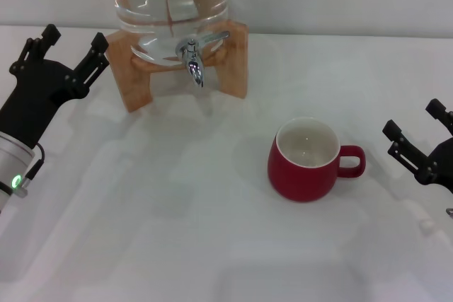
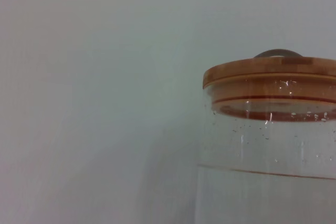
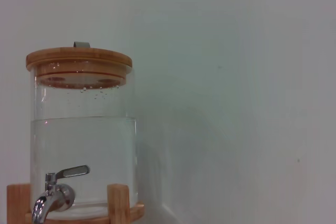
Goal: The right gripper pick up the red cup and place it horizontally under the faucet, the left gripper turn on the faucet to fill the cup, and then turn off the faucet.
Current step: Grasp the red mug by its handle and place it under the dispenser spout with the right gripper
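Right gripper [image 1: 417, 136] sits low at the robot's right edge of the white table [image 1: 177, 231], its black prongs spread apart and holding nothing. Just to its left, near but not touching, stands the red cup [image 1: 306, 162], upright with its white inside facing up and its loop handle turned toward the prongs. Farther from that gripper, ahead and to the left, the faucet [image 1: 193, 57] hangs from the front of the clear water jar [image 1: 170, 5], its chrome spout pointing down and its thin lever reaching out to the robot's right. The jar rests in a wooden stand [image 1: 131, 83], and the right wrist view shows its wooden lid [image 3: 79, 60] and water filling roughly the lower half. The cup lies well apart from the spout, nearer the robot and to the right of it. Farthest across, the left gripper [image 1: 71, 46] hovers just beside the stand's left side, its prongs likewise spread and empty, a green light glowing on its arm.
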### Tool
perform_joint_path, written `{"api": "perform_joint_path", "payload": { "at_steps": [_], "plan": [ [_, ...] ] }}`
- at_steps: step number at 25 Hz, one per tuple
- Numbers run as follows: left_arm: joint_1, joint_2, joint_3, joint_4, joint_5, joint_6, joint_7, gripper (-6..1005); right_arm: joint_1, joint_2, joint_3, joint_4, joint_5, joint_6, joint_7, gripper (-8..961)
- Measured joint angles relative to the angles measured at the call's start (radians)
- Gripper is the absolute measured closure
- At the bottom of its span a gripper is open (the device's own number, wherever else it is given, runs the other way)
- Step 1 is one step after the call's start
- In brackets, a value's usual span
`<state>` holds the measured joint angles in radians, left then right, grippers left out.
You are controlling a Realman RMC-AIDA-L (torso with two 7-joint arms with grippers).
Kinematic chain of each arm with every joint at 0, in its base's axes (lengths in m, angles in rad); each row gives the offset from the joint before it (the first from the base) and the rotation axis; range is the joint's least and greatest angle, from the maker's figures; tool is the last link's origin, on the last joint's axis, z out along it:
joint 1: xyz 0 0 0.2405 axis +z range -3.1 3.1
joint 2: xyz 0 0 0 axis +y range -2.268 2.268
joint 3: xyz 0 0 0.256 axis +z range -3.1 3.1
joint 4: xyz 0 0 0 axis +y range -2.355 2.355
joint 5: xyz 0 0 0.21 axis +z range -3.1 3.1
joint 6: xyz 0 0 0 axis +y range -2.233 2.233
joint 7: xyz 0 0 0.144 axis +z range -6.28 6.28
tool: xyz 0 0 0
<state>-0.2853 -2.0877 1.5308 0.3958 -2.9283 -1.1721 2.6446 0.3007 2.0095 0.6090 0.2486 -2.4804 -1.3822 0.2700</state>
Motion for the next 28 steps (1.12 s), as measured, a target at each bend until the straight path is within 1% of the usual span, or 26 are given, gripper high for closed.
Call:
{"api": "perform_joint_path", "payload": {
  "at_steps": [15, 28],
  "plan": [
    [0.0, 0.0, 0.0, 0.001, 0.0, 0.0, 0.0, 119, -0.001, 0.0, 0.0, -0.001, 0.001, 0.007, -0.001, 98],
    [-0.001, 0.002, 0.0, 0.0, 0.001, -0.005, 0.0, 120, -0.014, 0.0, -0.061, -0.021, 0.0, 0.038, -0.001, 98]
  ]
}}
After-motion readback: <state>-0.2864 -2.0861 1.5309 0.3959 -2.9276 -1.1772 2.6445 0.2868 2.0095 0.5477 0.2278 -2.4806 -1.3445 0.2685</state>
